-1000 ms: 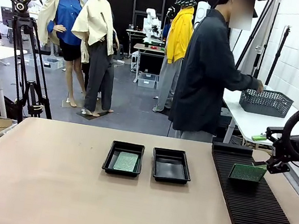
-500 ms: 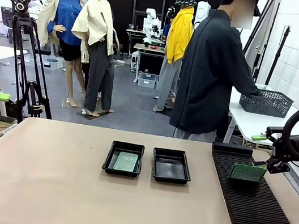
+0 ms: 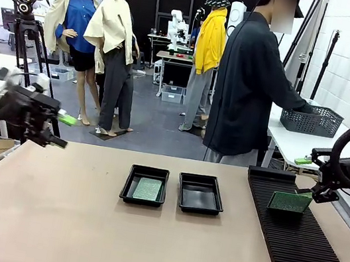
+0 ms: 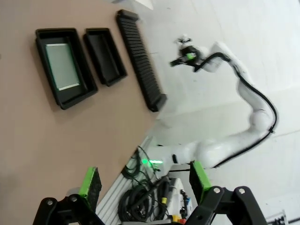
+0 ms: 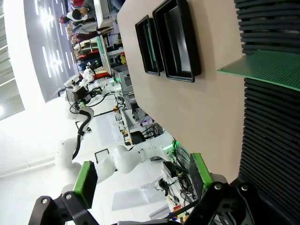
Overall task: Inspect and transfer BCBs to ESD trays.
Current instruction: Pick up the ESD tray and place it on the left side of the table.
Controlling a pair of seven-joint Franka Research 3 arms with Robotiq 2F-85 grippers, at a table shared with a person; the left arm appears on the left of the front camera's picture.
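Two black ESD trays lie side by side mid-table. The left tray [image 3: 125, 192] [image 4: 47, 37] holds a flat green BCB [image 3: 148, 189] [image 4: 62, 65]; the right tray [image 3: 200, 196] [image 4: 105, 56] [image 5: 178, 42] is bare. Another BCB [image 3: 290, 202] [image 5: 267, 68] stands on edge in the black slotted rack [image 3: 297, 245] [image 5: 272, 140]. My right gripper [image 3: 309, 178] [image 5: 143, 178] hovers open just above and beside that board, apart from it. Over the table's far left corner my left gripper [image 3: 61, 130] [image 4: 144, 180] is open and holds nothing.
A person [image 3: 250, 83] stands at the far side, turned right, with a hand at a grey mesh basket [image 3: 311, 119] on a white side table. A camera tripod [image 3: 24, 65] stands behind my left arm. Bare tabletop lies in front of the trays.
My left arm has swung in from off the left edge to the table's far left corner. The person has reached further toward the basket. My right arm has not moved.
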